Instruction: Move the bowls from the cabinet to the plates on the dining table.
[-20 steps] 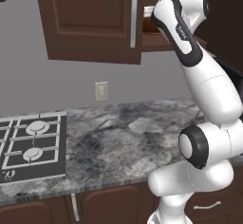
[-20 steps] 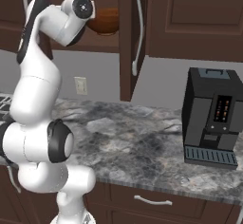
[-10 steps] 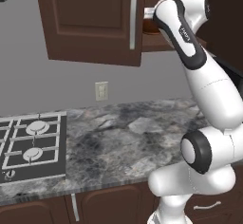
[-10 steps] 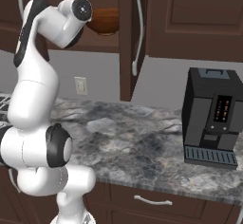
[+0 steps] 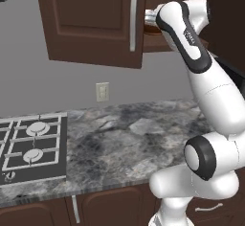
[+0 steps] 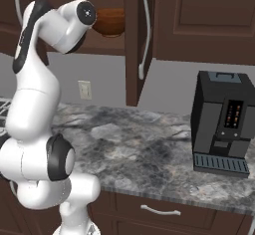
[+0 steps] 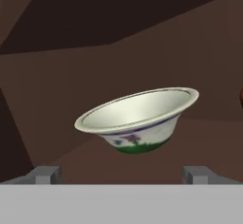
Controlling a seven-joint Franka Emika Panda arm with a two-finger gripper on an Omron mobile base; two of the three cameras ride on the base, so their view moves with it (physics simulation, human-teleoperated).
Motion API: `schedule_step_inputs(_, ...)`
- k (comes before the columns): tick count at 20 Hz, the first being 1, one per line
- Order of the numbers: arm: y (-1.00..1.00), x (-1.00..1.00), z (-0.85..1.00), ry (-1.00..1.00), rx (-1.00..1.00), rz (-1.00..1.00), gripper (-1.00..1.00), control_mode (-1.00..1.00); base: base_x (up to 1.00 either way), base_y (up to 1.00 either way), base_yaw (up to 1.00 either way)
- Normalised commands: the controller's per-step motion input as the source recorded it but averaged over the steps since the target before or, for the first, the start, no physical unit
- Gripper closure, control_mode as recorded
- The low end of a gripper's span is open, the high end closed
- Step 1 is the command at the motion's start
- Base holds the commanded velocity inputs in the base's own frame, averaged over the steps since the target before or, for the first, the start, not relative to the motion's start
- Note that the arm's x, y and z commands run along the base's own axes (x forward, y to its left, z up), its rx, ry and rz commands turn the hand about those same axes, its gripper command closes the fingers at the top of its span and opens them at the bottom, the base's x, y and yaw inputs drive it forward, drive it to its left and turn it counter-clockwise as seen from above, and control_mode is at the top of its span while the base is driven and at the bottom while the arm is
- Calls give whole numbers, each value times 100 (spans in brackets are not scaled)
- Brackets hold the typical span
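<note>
Cabinet (image 5: 95, 24) inner shelf (image 7: 142, 166): held cream-and-green bowl (image 7: 137, 118) and reddish-brown bowl (image 6: 108, 22). Grey marbled worktop (image 6: 144, 154): carried gas hob (image 5: 31, 146) and black coffee machine (image 6: 221, 124).

Inside the cabinet (image 6: 174, 20), on its shelf, one bowl (image 7: 137, 118) sits straight ahead of my fingertips (image 7: 45, 174), the other bowl (image 6: 109, 22) beside it. Below runs the counter (image 6: 149, 154): hob (image 5: 31, 146) left, coffee machine (image 6: 221, 122) right.
</note>
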Motion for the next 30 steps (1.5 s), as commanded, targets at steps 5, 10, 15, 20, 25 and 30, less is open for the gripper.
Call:
schedule_step_inputs(5, 44, -39, 4, 3, 1, 3, -100, -100, 0, 0, 0)
schedule_step_inputs(10, 45, -42, 1, 1, 1, 3, -100, -100, 0, 0, 0)
schedule_step_inputs(15, 54, -42, -8, -2, 0, 2, -100, -100, 0, 0, 0)
schedule_step_inputs(20, 61, -35, -16, -5, 0, 0, -100, -100, 0, 0, 0)
schedule_step_inputs(25, 61, -33, -12, -8, 0, 0, -100, -100, 0, 0, 0)
schedule_step_inputs(30, 60, -33, -8, -9, 1, 0, -100, -100, 0, 0, 0)
